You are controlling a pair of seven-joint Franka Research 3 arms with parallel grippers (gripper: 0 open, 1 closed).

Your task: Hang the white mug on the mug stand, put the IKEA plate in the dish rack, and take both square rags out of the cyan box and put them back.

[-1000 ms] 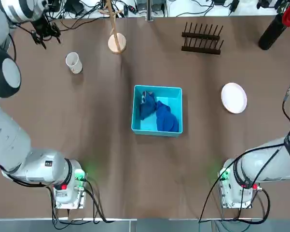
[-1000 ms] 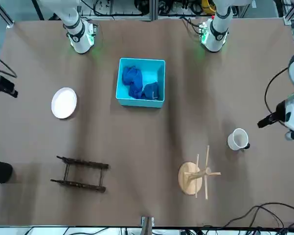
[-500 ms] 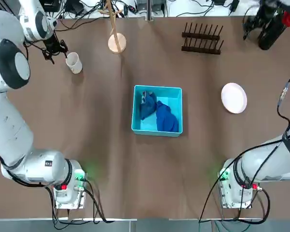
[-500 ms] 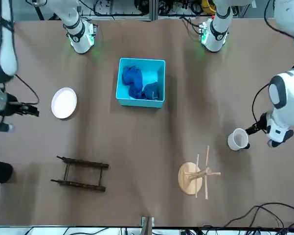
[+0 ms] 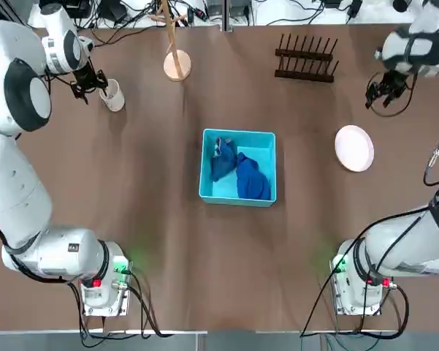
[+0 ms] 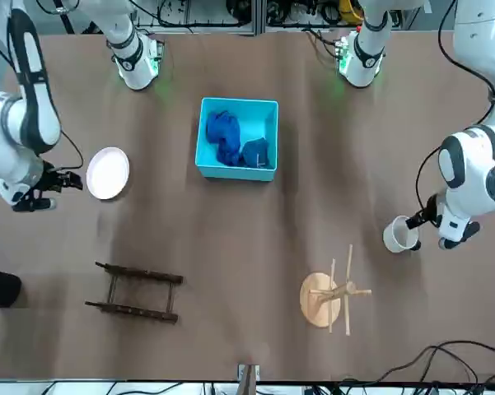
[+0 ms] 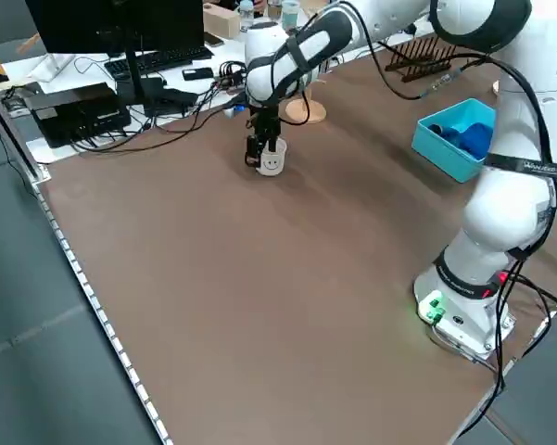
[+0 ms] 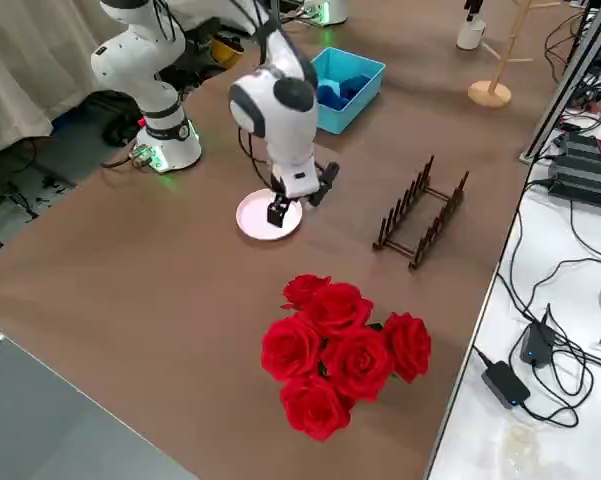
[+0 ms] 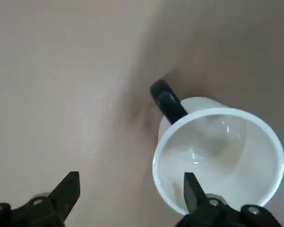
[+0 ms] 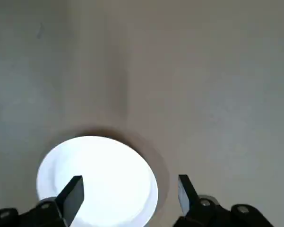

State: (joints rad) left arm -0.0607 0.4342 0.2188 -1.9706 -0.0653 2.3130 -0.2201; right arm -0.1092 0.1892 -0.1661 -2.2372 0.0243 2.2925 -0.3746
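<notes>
Cyan box [image 5: 238,167] mid-table (blue rags [image 5: 239,172] inside), left gripper [image 5: 90,84] beside white mug [image 5: 113,93]

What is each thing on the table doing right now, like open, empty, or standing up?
white mug: upright on the table, empty, not hung.
mug stand: upright, pegs bare.
IKEA plate: flat on the table.
dish rack: no plate in it.
cyan box: blue rags inside.
left end effector: open beside the mug.
right end effector: open over the plate's edge.

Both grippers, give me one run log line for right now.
left gripper: open, beside white mug | right gripper: open, over IKEA plate edge | rags: in cyan box
</notes>
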